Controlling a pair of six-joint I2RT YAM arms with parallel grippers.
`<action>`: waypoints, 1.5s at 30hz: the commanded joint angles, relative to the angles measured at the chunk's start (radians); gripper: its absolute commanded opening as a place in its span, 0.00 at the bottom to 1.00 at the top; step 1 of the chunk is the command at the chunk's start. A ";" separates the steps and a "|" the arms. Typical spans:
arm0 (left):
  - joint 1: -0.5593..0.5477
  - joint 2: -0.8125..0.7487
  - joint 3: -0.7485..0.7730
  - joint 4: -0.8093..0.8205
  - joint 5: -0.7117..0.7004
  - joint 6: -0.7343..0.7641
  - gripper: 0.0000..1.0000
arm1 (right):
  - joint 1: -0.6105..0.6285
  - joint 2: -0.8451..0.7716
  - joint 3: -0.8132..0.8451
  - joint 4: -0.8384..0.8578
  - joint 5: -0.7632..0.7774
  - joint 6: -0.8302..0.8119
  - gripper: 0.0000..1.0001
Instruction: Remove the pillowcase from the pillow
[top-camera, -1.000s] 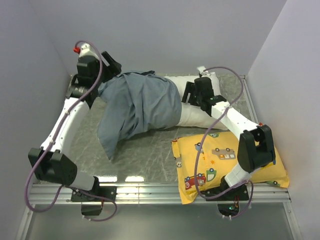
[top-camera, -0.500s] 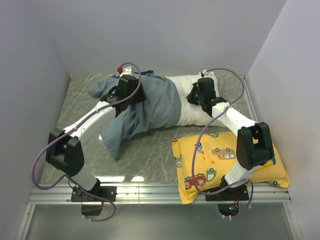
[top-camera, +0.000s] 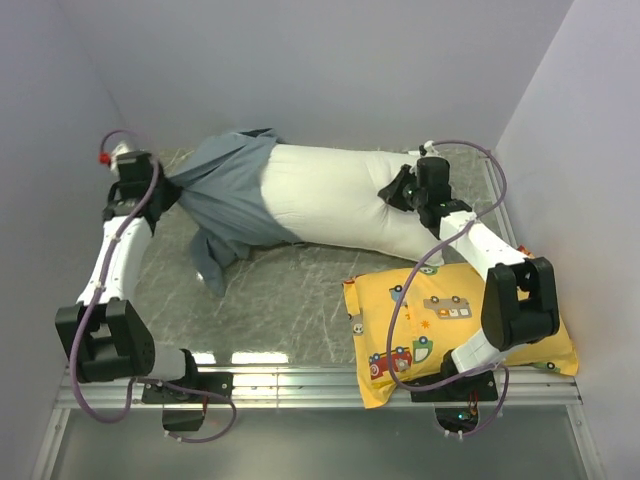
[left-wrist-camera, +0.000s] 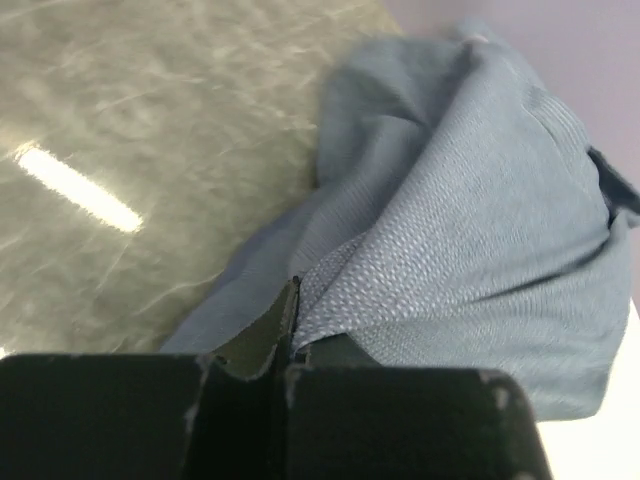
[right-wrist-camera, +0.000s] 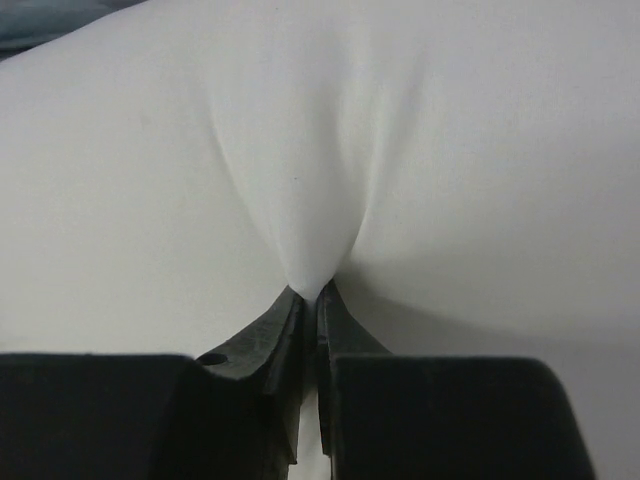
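Three plain walls box in the work area: back wall (top-camera: 330, 60), left wall (top-camera: 45, 130) and right wall (top-camera: 595, 130), all pale lilac-grey and matte. The corners where they meet run straight down to the tabletop (top-camera: 300, 290). Its surface is grey-green w/ a marbled, veined pattern and a slight gloss. Two bright rectangular light reflections (top-camera: 250, 357) lie on it near the front edge, approx. side by side. The left wrist view shows a slanted white streak (left-wrist-camera: 75, 187) on the same surface. A silver aluminium rail (top-camera: 320, 385) runs along the near edge, left to right. Below the rail is a flat dull-grey surface (top-camera: 320, 440) — can't tell what. Lighting is even, shadows soft.
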 joint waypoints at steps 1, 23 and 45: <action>0.149 -0.062 -0.052 0.115 0.056 -0.040 0.00 | -0.088 -0.028 -0.031 -0.103 0.108 -0.031 0.00; -0.138 -0.053 -0.183 0.252 0.070 -0.074 0.06 | 0.477 -0.172 0.011 -0.102 0.385 -0.310 0.87; -0.426 -0.087 0.220 -0.010 -0.116 0.204 0.78 | 0.502 0.114 0.556 -0.473 0.540 -0.287 0.00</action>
